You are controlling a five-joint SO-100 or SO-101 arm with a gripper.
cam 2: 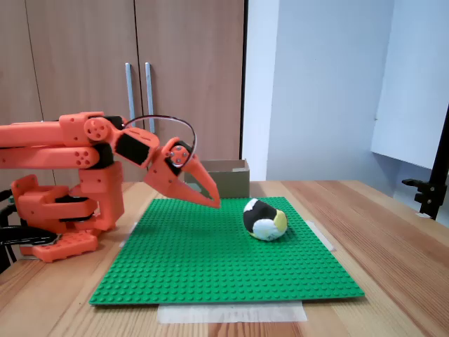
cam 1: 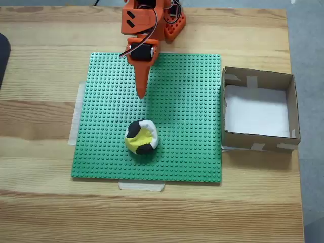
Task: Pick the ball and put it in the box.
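The ball [cam 1: 141,137], lumpy with yellow, white and black patches, rests on the green studded baseplate [cam 1: 192,101] near its front middle; in the side-on fixed view the ball [cam 2: 264,219] lies right of the arm. The orange gripper [cam 1: 141,94] hangs above the plate behind the ball, its fingers together in a point, holding nothing. From the side the gripper [cam 2: 212,202] tilts down toward the plate, a short gap left of the ball. The brown cardboard box [cam 1: 291,109] with a white bottom stands right of the plate, empty.
The arm's orange base [cam 2: 59,210] sits at the plate's far edge. Pale tape [cam 1: 142,186] holds the plate to the wooden table [cam 1: 40,202]. A dark object [cam 1: 2,55] shows at the left edge. Cupboards stand behind the table.
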